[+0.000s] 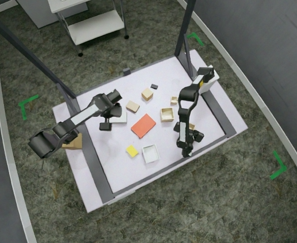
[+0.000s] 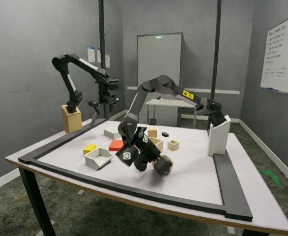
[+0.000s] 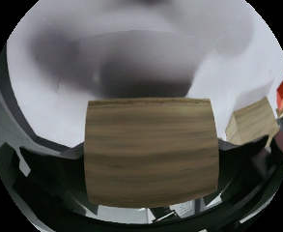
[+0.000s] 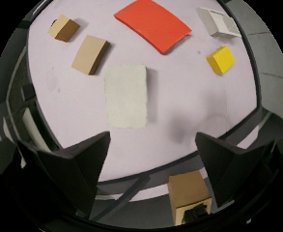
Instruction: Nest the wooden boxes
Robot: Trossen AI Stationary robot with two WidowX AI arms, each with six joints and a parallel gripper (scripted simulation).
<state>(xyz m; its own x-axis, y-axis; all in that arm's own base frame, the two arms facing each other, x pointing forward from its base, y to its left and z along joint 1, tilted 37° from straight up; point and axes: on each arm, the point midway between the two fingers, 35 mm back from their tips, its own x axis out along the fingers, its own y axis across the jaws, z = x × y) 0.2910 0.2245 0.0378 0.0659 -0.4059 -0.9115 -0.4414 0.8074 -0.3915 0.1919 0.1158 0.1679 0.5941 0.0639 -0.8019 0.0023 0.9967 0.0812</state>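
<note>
My left gripper [image 1: 189,131] [image 2: 153,163] is shut on a wooden box [image 3: 151,159] [image 1: 192,126] [image 2: 171,162], held tilted above the table near the front; a plain wooden face fills the left wrist view and its open side is hidden there. A larger open wooden box [image 1: 166,120] [image 2: 159,144] stands upright, behind the held one in the exterior view. A small open wooden box [image 1: 174,100] [image 2: 173,145] stands upright beyond it. My right gripper [image 1: 111,119] [image 2: 104,112] [image 4: 155,136] is open and empty, high above a white block [image 4: 127,97] [image 2: 111,132].
A red slab [image 1: 143,126] [image 4: 153,24] lies mid-table. A yellow block [image 1: 132,151] [image 4: 221,60] and a white open bin [image 1: 150,153] [image 2: 98,158] stand nearby. Farther back are a tan block [image 1: 132,106], a wooden cube [image 1: 147,94] and a small black item [image 1: 154,86].
</note>
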